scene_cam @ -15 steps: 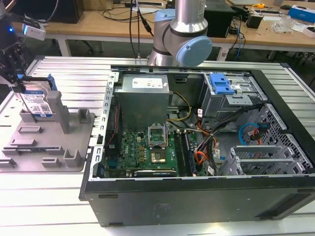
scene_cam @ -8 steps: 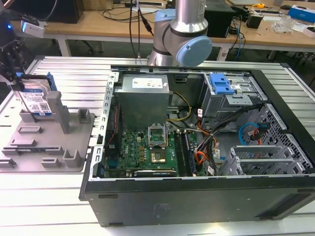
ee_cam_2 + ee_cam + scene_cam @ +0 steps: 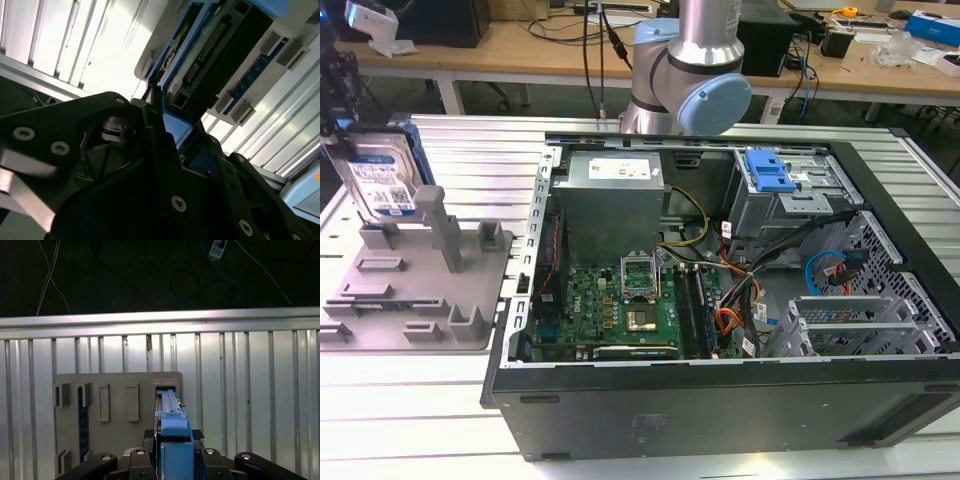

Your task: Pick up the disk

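End effector (image 3: 172, 462) clamped on the disk (image 3: 382, 185), held upright just above the grey slotted holder (image 3: 415, 290) on the worktop (image 3: 380, 420). Apparently lifted clear already, though contact below hard to judge.

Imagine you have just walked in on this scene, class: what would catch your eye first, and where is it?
The open computer case fills the middle of the exterior view, its green motherboard and coloured cables exposed. At that view's left, the disk stands upright over the grey slotted holder, with the gripper at its top. In the first wrist view the disk's blue rail sits between the gripper's fingers.
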Controlling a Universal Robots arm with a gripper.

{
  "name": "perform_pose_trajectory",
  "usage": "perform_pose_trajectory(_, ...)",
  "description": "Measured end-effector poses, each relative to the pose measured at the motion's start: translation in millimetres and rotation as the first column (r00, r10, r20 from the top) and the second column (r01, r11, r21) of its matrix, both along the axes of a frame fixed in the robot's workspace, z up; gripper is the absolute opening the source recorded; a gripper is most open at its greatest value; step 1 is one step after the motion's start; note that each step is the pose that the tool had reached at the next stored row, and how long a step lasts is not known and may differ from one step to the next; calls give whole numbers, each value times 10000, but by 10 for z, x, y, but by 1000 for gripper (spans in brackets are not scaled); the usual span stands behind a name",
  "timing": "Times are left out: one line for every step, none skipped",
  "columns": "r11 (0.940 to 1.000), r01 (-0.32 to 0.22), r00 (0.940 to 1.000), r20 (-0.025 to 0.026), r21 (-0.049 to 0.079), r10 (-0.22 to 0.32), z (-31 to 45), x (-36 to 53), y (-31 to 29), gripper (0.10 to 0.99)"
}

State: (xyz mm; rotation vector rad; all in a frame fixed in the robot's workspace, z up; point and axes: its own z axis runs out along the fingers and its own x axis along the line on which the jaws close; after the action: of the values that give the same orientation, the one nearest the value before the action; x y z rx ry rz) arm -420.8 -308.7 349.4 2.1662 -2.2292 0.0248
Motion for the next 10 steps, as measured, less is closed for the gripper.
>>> perform_pose_trajectory(10000,0,10000,0,1,0,78,0,0,369)
perform_pose_trajectory(10000,0,10000,0,0,0,122,0,0,369)
perform_pose_trajectory(10000,0,10000,0,1,0,171,0,0,369)
perform_pose_trajectory(10000,0,10000,0,0,0,238,0,0,369)
perform_pose_trajectory(10000,0,10000,0,0,0,338,0,0,369)
perform_pose_trajectory(10000,-1,10000,0,0,1,404,0,0,369)
perform_pose_trajectory(10000,0,10000,0,1,0,452,0,0,369)
perform_pose_trajectory(10000,0,10000,-1,0,0,544,0,0,369)
perform_pose_trajectory(10000,0,10000,0,0,0,636,0,0,369)
perform_pose_trajectory(10000,-1,10000,-1,0,1,734,0,-1,369)
